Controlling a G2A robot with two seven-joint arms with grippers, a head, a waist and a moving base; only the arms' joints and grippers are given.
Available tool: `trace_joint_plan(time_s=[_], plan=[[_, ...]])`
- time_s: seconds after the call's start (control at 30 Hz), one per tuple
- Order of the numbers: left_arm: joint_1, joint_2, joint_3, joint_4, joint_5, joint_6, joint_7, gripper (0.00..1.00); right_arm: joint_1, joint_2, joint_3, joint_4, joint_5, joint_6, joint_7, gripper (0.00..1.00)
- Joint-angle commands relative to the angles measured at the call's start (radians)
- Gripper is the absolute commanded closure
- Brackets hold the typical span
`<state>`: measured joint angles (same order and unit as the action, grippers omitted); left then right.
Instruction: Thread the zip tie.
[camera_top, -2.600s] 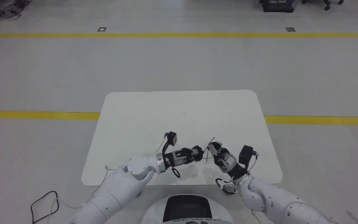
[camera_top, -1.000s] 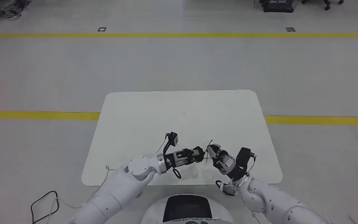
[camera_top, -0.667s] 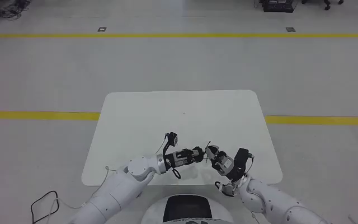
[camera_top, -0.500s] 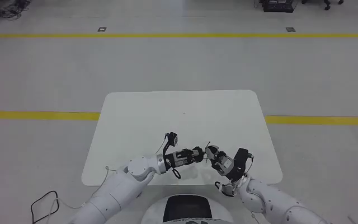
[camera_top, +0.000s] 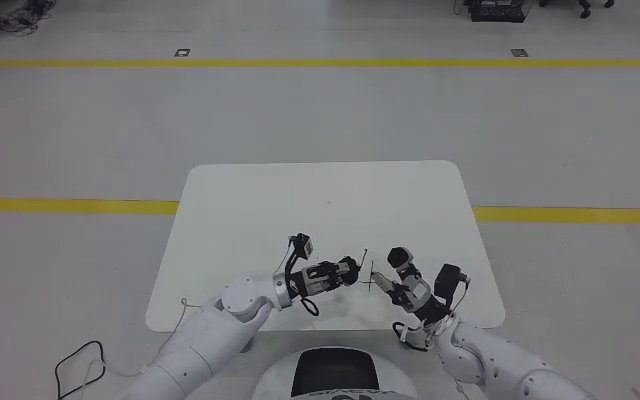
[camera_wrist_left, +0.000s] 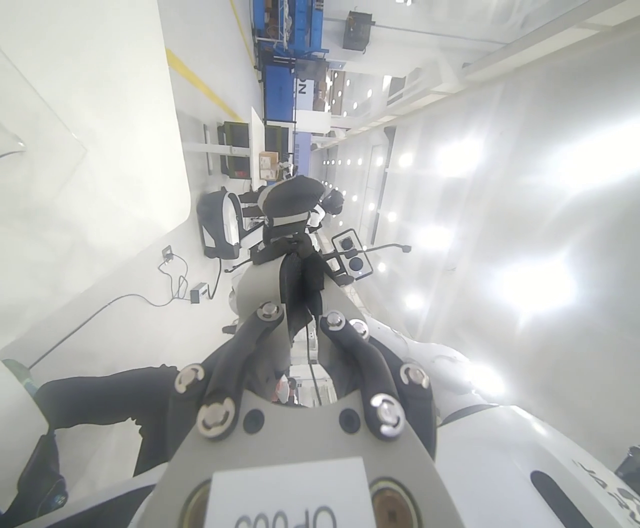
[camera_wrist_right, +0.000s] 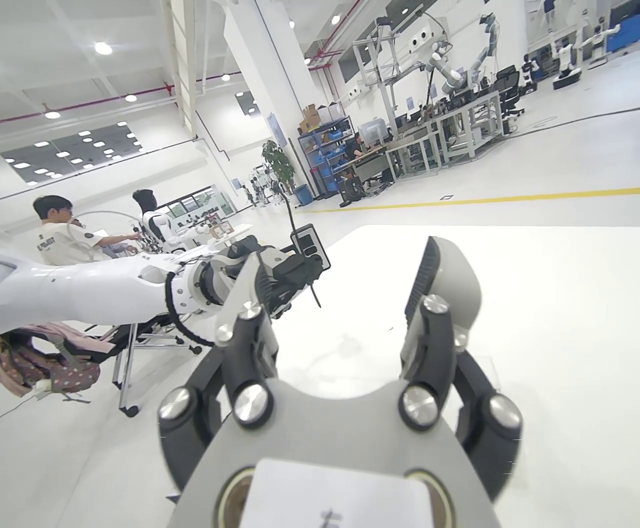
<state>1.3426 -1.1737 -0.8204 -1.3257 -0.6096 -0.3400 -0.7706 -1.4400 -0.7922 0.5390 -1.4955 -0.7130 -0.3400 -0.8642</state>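
Low in the top view, my left gripper (camera_top: 349, 269) pinched the zip tie (camera_wrist_right: 313, 294), likely so my open right gripper (camera_wrist_right: 344, 260) could grab its end.

1. Top view: from above the arms we look down on the table (camera_top: 320, 200) and the floor beyond, from far off.
2. Right wrist view: we sit close behind the right gripper (camera_wrist_right: 345, 260), facing across the table to the left gripper (camera_wrist_right: 302, 272) and the hall.
3. Left wrist view: close behind the left gripper, rolled sideways, we face the right gripper and the ceiling.
4. All three share both grippers.
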Motion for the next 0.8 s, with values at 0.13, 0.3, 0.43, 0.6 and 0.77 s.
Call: trace_joint_plan(time_s=[0.13,0.3,0.43,0.6,0.77], plan=[[0.0,0.001,-0.005,-0.005,0.02,0.0,-0.016,1.0,0.0,0.001,-0.001,-0.001,-0.002,0.0,0.0,0.0],[0.005,0.002,-0.006,-0.015,0.009,0.007,-0.011,1.0,-0.002,0.0,0.002,-0.006,0.011,0.0,0.012,0.0],[0.026,0.012,-0.032,-0.026,-0.055,0.0,-0.088,1.0,-0.005,0.02,-0.007,-0.046,0.093,0.0,0.091,0.0],[0.047,0.021,-0.049,-0.042,-0.08,0.0,-0.15,1.0,0.035,0.074,-0.062,-0.135,0.252,0.0,0.23,0.0],[0.051,0.022,-0.044,-0.042,-0.098,0.001,-0.168,1.0,0.092,0.125,-0.102,-0.191,0.365,0.0,0.312,0.0]])
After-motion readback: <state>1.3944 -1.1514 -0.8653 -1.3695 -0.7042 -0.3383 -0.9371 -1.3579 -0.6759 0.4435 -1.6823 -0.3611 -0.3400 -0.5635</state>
